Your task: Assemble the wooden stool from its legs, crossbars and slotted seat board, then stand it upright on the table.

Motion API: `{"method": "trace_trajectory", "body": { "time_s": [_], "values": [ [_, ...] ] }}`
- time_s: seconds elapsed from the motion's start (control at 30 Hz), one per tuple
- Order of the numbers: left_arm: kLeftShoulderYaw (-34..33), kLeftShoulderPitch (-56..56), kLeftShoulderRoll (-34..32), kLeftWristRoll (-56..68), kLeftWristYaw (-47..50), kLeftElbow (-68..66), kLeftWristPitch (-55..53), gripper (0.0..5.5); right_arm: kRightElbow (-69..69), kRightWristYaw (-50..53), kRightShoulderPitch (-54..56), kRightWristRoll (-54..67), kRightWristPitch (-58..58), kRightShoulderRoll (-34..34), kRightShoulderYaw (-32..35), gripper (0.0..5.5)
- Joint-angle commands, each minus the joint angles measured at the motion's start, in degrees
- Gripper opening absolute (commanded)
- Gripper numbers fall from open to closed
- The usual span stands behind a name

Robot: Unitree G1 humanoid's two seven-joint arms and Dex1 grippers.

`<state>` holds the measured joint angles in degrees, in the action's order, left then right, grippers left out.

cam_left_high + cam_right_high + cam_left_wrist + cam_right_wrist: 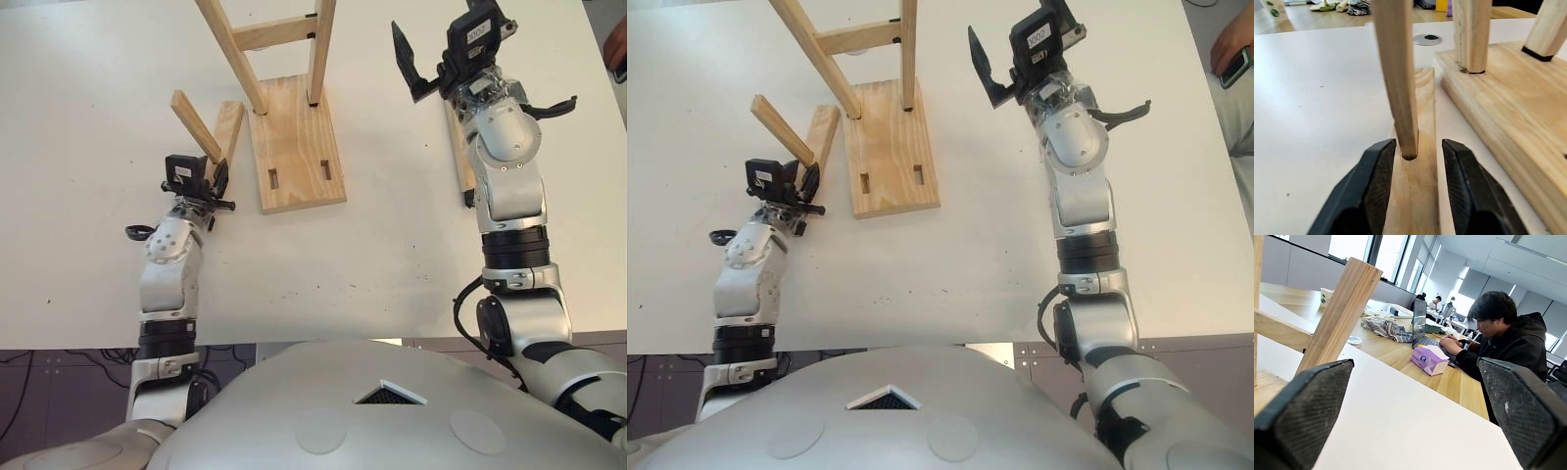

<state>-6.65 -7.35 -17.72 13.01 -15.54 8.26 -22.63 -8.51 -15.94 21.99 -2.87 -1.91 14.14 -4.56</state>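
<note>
the seat board (294,147) is laid flat on the white counter (88,108). two legs (235,59) are set upright in the slots at its far end, and they are joined by a crossbar (274,34). two slots (274,178) at the near end of the board are open. just beside the board, on its left side, a lying leg (231,122) is seen flat on the counter, and a slanted bar (194,122) is stuck into it and leans up to the left. the left gripper (1418,143) is placed low at the near end of this lying leg, and its fingers (1371,186) are clenched on the two edges of the wood, right by the foot of the slanted bar. the right gripper (1415,367) is held above the counter, to the right of the board and apart from it, and its fingers (1312,406) are spread wide with nothing between them. a third leg (458,162) lies on the counter and is partly covered by the right arm.
</note>
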Motion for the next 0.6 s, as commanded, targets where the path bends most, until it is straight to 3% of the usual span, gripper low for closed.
{"method": "trace_trajectory", "body": {
  "time_s": [0.03,0.17,0.23,0.6],
  "values": [
    [-2.7,5.6,-10.1,4.7,-5.2,9.0,-16.5,1.69,0.8,0.2,0.2,-0.4,0.4,-0.3,-0.2,4.66],
    [-3.2,9.2,-17.5,8.2,-9.3,11.9,-29.5,1.69,0.9,0.5,0.0,-0.6,0.4,-0.6,-0.4,4.66],
    [-2.9,9.6,-19.5,9.0,-10.5,12.8,-33.3,2.06,1.0,0.6,-0.2,-0.6,0.4,-0.7,-0.5,4.66],
    [-0.5,9.0,-20.4,9.1,-10.0,14.0,-40.2,2.21,0.9,1.0,-0.5,-0.7,0.8,-0.6,-0.8,4.66]
  ]
}}
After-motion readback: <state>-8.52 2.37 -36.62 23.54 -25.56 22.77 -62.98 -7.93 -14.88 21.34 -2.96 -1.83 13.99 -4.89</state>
